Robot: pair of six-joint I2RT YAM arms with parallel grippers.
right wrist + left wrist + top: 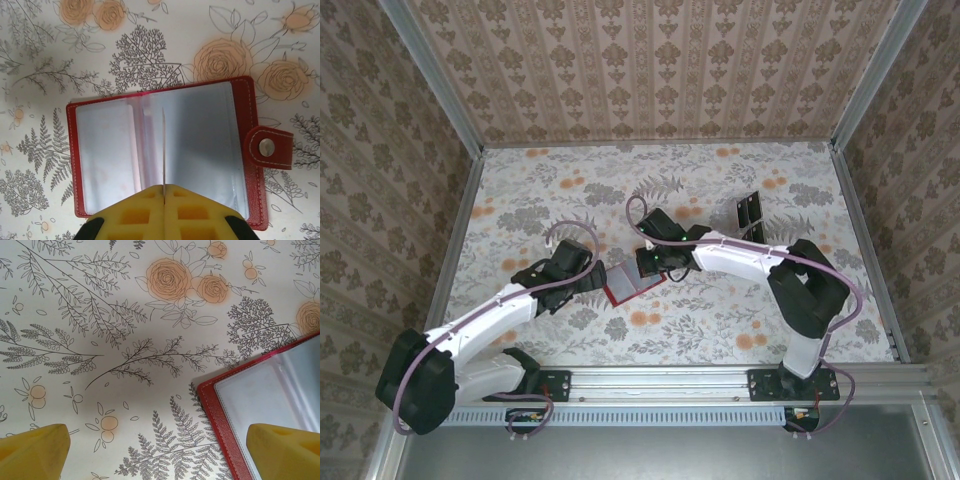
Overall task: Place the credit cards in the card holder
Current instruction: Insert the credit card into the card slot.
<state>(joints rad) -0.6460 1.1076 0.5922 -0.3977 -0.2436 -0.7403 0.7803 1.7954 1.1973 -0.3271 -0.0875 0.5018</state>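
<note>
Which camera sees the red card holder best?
The right wrist view: the open card holder lies nearly whole there, clear sleeves and snap tab showing. The left wrist view catches one corner; the top view shows it small, between the arms.

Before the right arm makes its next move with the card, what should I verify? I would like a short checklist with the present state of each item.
1. The small red folding card holder lies open with its clear sleeves facing up: ok.
2. The right gripper is shut on the thin pale credit card, which is seen edge-on: ok.
3. The card points at the holder, near its middle fold: ok.
4. The card's far edge is lined up with a sleeve mouth: cannot tell.
5. The left gripper is open, with one yellow finger above the holder's corner. Is it steadying the holder? No, it is clear of it.
</note>
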